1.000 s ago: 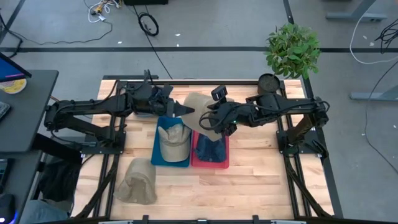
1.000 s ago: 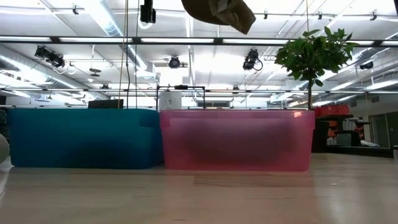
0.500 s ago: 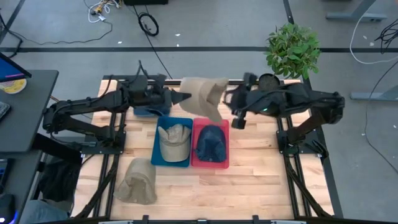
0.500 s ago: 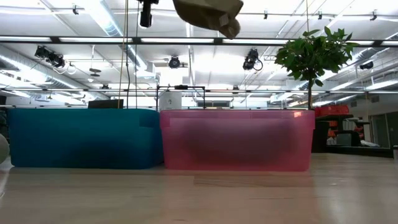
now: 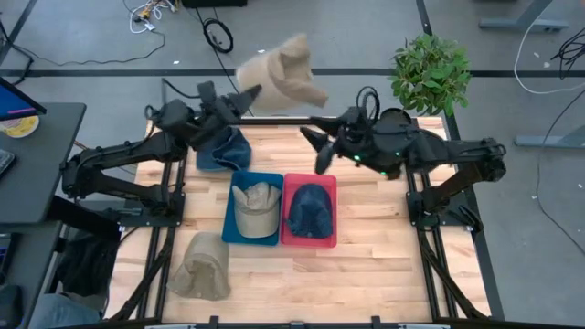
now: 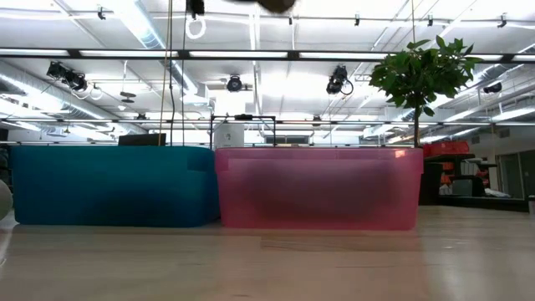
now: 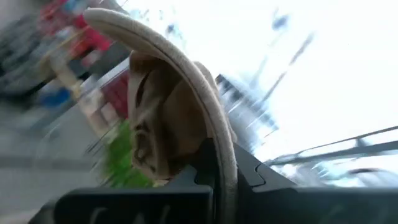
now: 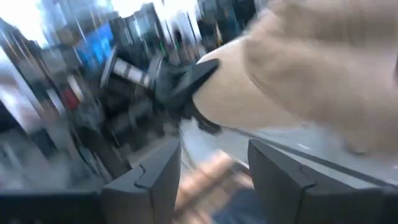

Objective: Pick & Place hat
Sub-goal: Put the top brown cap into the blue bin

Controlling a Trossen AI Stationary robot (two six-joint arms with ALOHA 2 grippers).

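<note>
Gripping a tan hat (image 5: 279,70) aloft beyond the table's far edge, the left gripper (image 5: 249,92) stays clamped while the right gripper (image 5: 313,152) hangs spread nearby.

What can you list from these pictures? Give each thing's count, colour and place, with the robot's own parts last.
Held hat: one, tan, raised above the table's far edge.
Hat in blue bin: one, tan.
Hat in pink bin: one, dark blue.
Loose dark hat: one, dark blue, on the table behind the blue bin.
Loose tan hat: one, tan, near left of the table.
Blue bin: one, mid-table.
Pink bin: one, touching the blue bin's right.
Plant: one, green, far right corner.
Table: one, light wood.
Left hand: shut on the held hat.
Right hand: open, empty, beside the held hat.
</note>
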